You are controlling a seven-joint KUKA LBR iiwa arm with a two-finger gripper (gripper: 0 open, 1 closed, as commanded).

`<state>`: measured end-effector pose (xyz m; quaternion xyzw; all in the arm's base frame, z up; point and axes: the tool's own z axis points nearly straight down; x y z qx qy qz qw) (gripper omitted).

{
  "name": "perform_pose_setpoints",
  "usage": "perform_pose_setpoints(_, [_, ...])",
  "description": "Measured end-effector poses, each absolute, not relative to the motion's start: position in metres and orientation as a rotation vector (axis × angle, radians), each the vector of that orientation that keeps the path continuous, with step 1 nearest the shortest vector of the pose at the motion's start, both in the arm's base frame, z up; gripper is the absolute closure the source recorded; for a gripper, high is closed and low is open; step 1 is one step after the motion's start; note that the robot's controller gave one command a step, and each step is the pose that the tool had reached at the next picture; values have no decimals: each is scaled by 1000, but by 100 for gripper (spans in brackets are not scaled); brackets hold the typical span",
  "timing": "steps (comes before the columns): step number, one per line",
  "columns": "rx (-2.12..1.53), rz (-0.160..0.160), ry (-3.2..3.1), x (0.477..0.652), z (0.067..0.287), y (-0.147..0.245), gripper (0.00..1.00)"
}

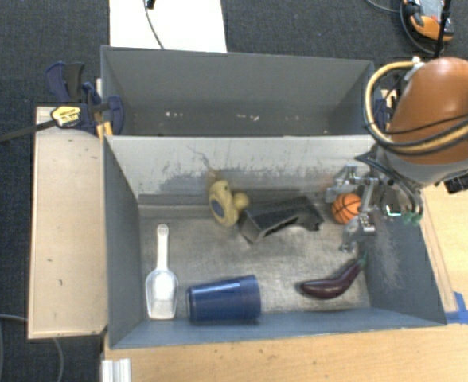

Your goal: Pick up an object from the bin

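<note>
We count six loose things in the grey bin (122, 237), one of each kind. A white scoop (161, 281) lies at the left. Just beside it a blue cup (224, 299) lies on its side. A yellow duck toy (226, 202) is at the back wall. Near it lies a dark grey angular piece (280, 217). A small orange ball (346, 208) rests at the back right. A purple aubergine (332, 282) lies at the front right.

The gripper (355, 241) hangs at the right of the bin, just beside the orange ball and over the upper end of the purple aubergine. Whether it is released or clenched, we cannot tell.
</note>
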<state>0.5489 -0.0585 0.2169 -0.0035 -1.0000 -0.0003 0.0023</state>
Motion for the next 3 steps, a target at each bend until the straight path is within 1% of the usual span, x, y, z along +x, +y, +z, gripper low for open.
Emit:
perform_pose_setpoints(1, [-8,0,-3145,551,221,-58,0])
perform_pose_setpoints(2, [220,4,-3146,529,199,-45,0])
perform_pose_setpoints(3, [700,-2,-3064,494,169,-39,0])
